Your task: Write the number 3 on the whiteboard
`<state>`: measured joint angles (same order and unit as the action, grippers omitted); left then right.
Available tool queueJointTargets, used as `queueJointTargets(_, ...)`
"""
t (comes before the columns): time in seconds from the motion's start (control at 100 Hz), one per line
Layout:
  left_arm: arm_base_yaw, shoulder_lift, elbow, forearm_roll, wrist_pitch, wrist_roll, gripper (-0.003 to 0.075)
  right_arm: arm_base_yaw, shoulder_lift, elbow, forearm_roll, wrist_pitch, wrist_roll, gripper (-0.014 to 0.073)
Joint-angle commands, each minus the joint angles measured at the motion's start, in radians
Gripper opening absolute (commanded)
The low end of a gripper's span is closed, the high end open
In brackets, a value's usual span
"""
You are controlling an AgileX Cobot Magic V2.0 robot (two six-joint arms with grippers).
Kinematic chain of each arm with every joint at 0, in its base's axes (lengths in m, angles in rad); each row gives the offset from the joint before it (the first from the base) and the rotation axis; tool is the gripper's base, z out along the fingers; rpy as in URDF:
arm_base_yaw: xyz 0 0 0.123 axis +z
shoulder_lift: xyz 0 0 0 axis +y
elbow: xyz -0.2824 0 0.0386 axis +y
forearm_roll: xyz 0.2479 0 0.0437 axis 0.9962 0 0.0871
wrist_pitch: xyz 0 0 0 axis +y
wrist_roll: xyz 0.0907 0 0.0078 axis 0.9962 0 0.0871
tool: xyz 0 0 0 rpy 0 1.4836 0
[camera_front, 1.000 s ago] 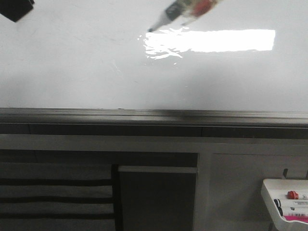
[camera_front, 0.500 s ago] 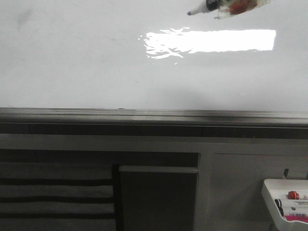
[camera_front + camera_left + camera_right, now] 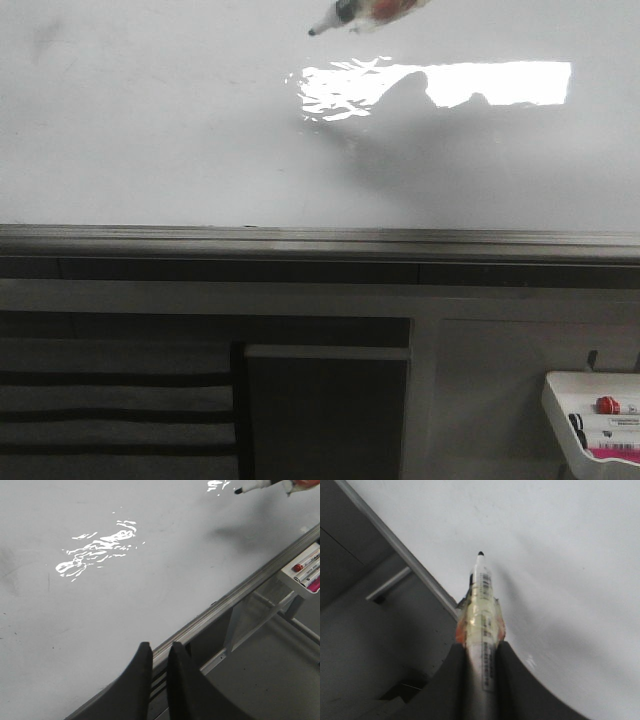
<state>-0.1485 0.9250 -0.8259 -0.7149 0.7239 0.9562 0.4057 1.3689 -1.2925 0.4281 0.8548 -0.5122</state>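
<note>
The whiteboard [image 3: 150, 130] fills the upper front view, with a bright glare patch [image 3: 500, 82] and a grey rail [image 3: 320, 240] along its near edge. No black "3" stroke shows on it in any view. My right gripper [image 3: 481, 647] is shut on a marker [image 3: 481, 595] with a black tip [image 3: 480, 554], pointing over the board. The marker [image 3: 345, 14] enters the front view at the top edge, tip down-left, and its shadow crosses the glare. It also shows in the left wrist view [image 3: 250, 486]. My left gripper [image 3: 160, 650] is shut and empty over the board's rail [image 3: 240, 592].
A small white tray [image 3: 570, 390] with spare markers hangs below the board at the lower right; it also shows in the left wrist view [image 3: 290, 577]. Under the rail are a grey frame and dark panels [image 3: 325, 420].
The marker swung right and up, then came back left. Its shadow now covers part of the glare patch. The dark left gripper has left the front view's top left corner.
</note>
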Motion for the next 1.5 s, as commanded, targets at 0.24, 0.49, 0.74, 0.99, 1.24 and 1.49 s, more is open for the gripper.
queueJointTargets(0.24,0.002,-0.01,-0.025,-0.039,-0.047,-0.011,-0.0015,0.064,0.074,-0.081,-0.144,-0.126,0.084,-0.0022)
queueJointTargets(0.49,0.002,-0.01,-0.025,-0.022,-0.047,-0.011,-0.0019,-0.007,0.07,-0.082,-0.24,-0.076,0.165,-0.0022)
queueJointTargets(0.74,0.002,-0.01,-0.025,-0.022,-0.047,-0.011,-0.0019,0.044,0.081,0.001,-0.216,-0.126,0.171,-0.0022)
queueJointTargets(0.99,0.002,-0.01,-0.025,-0.02,-0.058,-0.011,-0.0019,0.01,0.067,-0.006,-0.263,-0.074,0.213,-0.0022)
queueJointTargets(1.24,0.002,-0.01,-0.025,-0.017,-0.058,-0.01,-0.0019,0.073,0.007,0.141,-0.201,-0.161,0.213,-0.0022)
queueJointTargets(1.49,0.002,-0.01,-0.025,-0.044,-0.113,-0.009,-0.0019,0.153,0.087,0.051,-0.192,-0.252,0.213,-0.0022)
